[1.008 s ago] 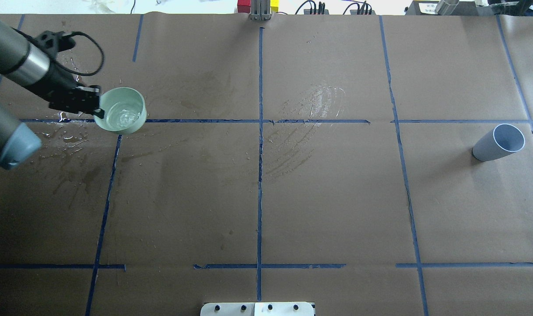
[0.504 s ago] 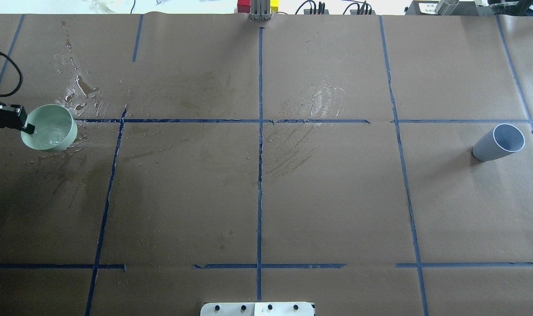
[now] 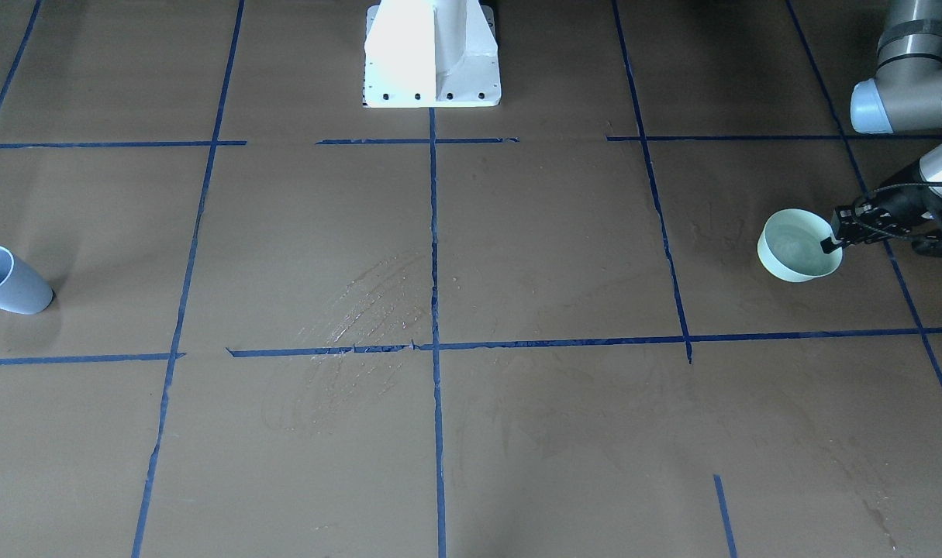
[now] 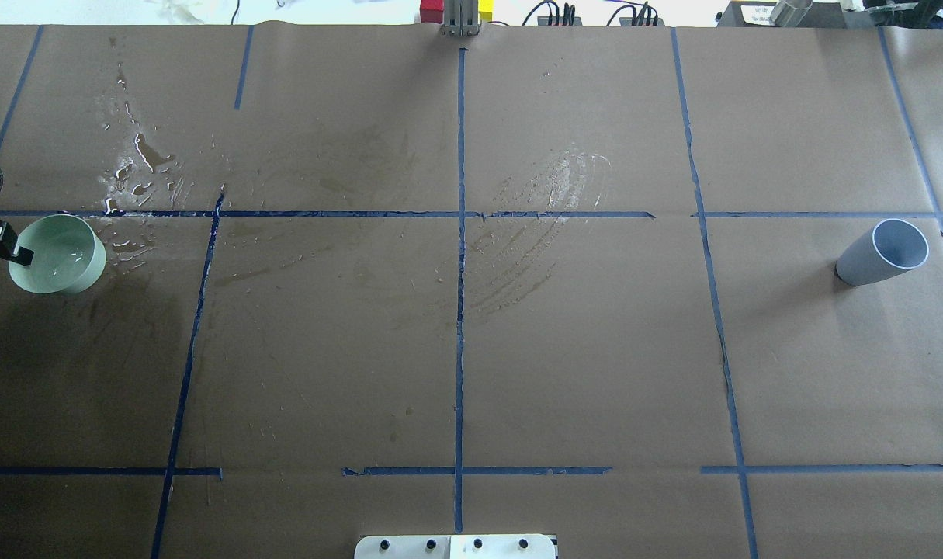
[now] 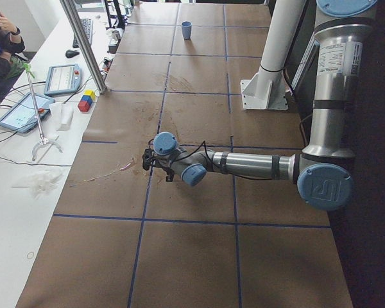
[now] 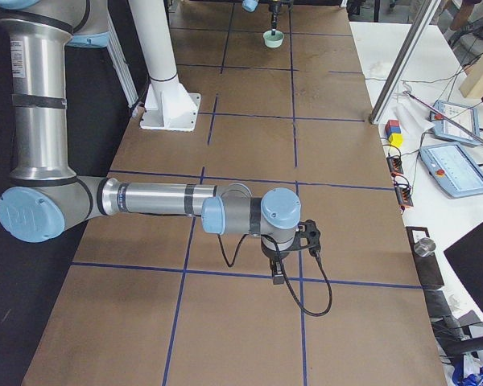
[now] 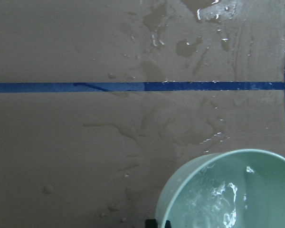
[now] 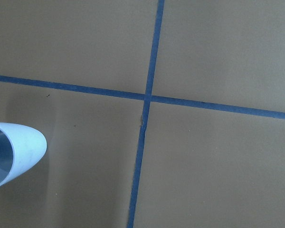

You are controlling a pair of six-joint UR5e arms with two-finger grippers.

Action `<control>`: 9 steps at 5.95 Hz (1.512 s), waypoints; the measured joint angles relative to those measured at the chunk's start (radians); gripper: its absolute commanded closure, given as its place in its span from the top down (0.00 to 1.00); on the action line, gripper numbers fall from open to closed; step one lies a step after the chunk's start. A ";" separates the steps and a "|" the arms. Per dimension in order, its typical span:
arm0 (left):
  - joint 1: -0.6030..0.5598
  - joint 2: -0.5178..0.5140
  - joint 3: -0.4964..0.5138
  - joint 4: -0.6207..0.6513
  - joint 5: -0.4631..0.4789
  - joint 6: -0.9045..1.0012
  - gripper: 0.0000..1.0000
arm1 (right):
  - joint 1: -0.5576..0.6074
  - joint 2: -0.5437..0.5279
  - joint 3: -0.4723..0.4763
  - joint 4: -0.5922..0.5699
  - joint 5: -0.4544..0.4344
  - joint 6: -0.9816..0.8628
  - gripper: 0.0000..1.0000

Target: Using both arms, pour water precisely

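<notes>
Water (image 7: 218, 204), shallow and rippled, in round mint-green plastic bowl (image 4: 56, 254) at left end of brown paper-covered surface (image 4: 580, 349). Pinched at rim by black left claw (image 3: 831, 240), one finger inside the wall, one outside. Probably light and stiff, but sloshy with that load and slick where wet; best carried level and slowly, gripped right there on the rim. Lifted, not resting.

Just beside, glinting puddles (image 4: 137, 167) across blue tape lines (image 4: 459, 310). Further along, mid-surface, streaky smear (image 4: 552, 186).

Well apart, at opposite end, upright grey-blue plastic cup (image 4: 881, 252); no water made out inside. Likely light and easily tipped; better taken around the body than by the lip. Black right claw (image 6: 276, 277) nearby, judging by cup at edge of right wrist view; open or closed, impossible to say.
</notes>
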 measured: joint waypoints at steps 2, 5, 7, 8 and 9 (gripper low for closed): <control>0.006 0.000 0.075 -0.118 0.007 -0.064 0.01 | 0.000 -0.001 0.001 0.000 -0.001 0.000 1.00; 0.040 -0.001 0.093 -0.133 0.010 -0.073 0.02 | 0.000 -0.005 0.001 0.002 -0.002 0.000 1.00; 0.059 -0.004 0.093 -0.133 0.015 -0.073 0.19 | 0.000 -0.009 0.001 0.003 -0.003 0.000 1.00; 0.062 -0.007 0.093 -0.133 0.018 -0.073 0.36 | 0.000 -0.011 0.001 0.004 -0.002 0.000 1.00; 0.063 -0.008 0.093 -0.132 0.019 -0.072 0.53 | 0.000 -0.013 0.001 0.004 -0.002 0.000 1.00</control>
